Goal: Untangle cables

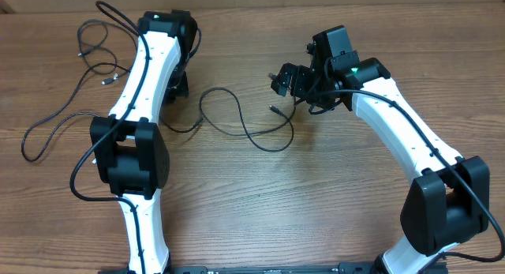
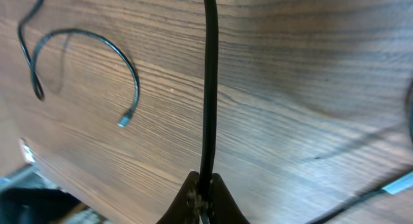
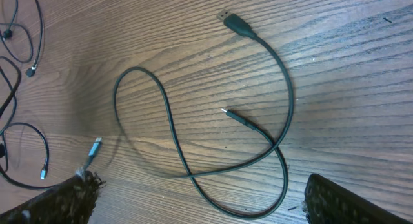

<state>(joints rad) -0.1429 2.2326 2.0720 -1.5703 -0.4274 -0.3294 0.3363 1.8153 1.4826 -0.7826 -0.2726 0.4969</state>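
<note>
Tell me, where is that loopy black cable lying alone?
The cable lies flat on the wooden table near the middle of the overhead view, between the left arm and the right arm's open fingers, which frame it in the right wrist view.

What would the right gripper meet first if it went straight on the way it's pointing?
Likely the looped cable on the table, straight ahead of the open right gripper; depth is unclear.
</note>
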